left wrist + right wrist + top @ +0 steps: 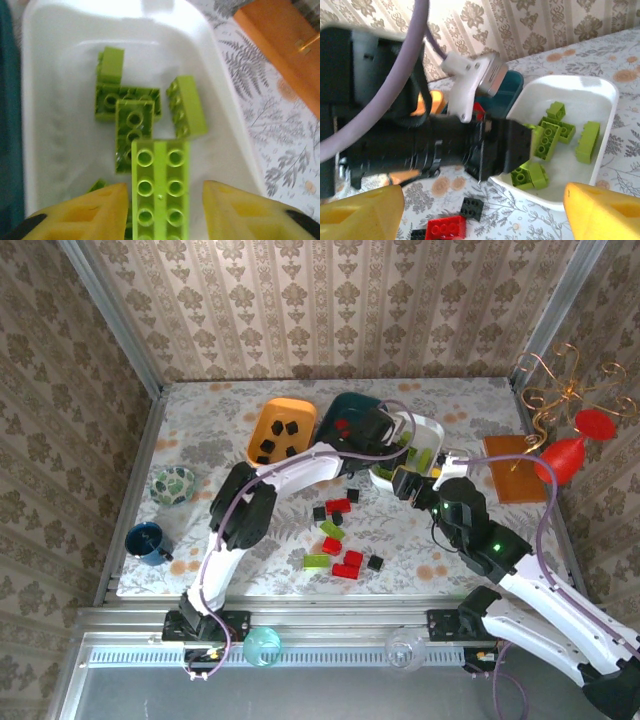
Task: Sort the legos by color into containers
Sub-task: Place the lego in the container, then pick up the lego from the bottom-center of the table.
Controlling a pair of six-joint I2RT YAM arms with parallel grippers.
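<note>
My left gripper (398,438) hangs over the white tub (432,428). In the left wrist view a long lime-green lego (160,190) lies between its fingers (85,212); the jaws stand open, with a clear gap on the right side. More lime legos (132,117) lie in the white tub (60,150). The orange tub (283,430) holds black legos; the teal tub (345,410) holds red ones. Loose red (338,505), black (375,562) and lime (316,561) legos lie mid-table. My right gripper (482,210) is open and holds nothing, just in front of the white tub (570,90).
The left arm's wrist (445,145) crosses close in front of my right gripper. A glass bowl (173,485) and blue cup (148,540) stand at the left. A wooden board (515,468) and red ornament (565,455) sit at the right edge.
</note>
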